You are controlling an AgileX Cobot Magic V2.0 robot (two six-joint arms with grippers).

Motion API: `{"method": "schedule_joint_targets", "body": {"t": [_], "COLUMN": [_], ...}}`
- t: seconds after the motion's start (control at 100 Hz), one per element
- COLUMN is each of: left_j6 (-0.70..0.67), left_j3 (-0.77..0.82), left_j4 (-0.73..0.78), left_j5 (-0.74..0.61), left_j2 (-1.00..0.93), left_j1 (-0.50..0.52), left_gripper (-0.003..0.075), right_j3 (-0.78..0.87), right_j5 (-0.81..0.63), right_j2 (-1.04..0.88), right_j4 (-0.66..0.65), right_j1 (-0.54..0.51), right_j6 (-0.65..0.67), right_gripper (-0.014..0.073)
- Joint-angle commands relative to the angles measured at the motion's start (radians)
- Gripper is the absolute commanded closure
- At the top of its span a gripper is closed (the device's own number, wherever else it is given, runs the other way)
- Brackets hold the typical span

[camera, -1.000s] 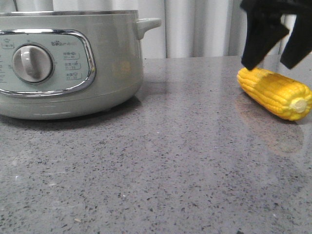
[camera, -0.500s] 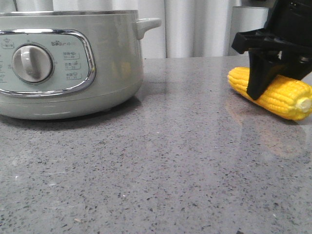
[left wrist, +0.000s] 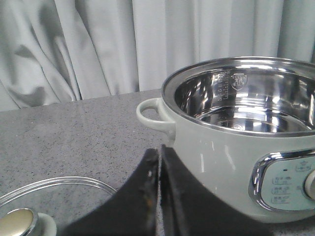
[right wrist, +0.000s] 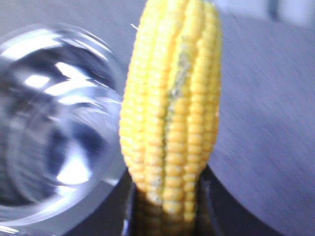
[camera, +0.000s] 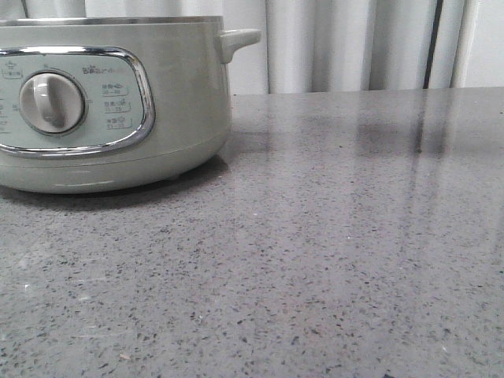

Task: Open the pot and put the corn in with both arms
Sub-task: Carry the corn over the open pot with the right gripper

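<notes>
The pot [camera: 118,102] stands at the left of the front view; neither gripper nor the corn shows there. In the left wrist view the pot [left wrist: 216,162] is open, its steel bowl empty. Its glass lid [left wrist: 59,189] lies flat on the counter beside it. My left gripper [left wrist: 158,157] is shut with nothing in it, low between the lid and the pot's wall. In the right wrist view my right gripper [right wrist: 167,194] is shut on the yellow corn [right wrist: 172,98], held in the air beside a blurred shiny bowl [right wrist: 54,123].
Grey speckled counter [camera: 339,236] runs to the right of the pot. Pale curtains [camera: 346,43] hang behind it. The pot's small side handle [camera: 240,38] sticks out to the right, and another handle [left wrist: 155,113] faces the left wrist camera.
My right gripper came down over the corn on the counter's right side, shut on it and lifted it up out of the front view. The pot has not moved.
</notes>
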Motion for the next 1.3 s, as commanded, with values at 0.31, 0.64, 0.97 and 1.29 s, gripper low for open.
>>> {"method": "schedule_joint_targets", "body": {"t": [0.31, 0.64, 0.97, 1.29], "left_j6": [-0.001, -0.001, -0.001, 0.182], "left_j3": [-0.035, -0.035, -0.077, -0.137], "left_j4": [-0.191, -0.254, -0.299, -0.378], "left_j5": [-0.069, 0.011, -0.022, -0.023], "left_j2": [0.008, 0.008, 0.008, -0.007], "left_j1": [-0.008, -0.008, -0.008, -0.008], "left_gripper": [0.0741, 0.0741, 0.0741, 0.0741], "right_j3": [-0.135, -0.135, -0.135, -0.119], "right_j5": [-0.293, -0.351, -0.319, -0.208], "right_j2": [0.126, 0.252, 0.222, -0.021], "right_j4": [0.038, 0.038, 0.037, -0.094], "right_j1": [0.302, 0.337, 0.318, 0.301], "right_j6": [-0.024, -0.024, -0.024, -0.024], "right_gripper": [0.0663, 0.0440, 0.0019, 0.0431]}}
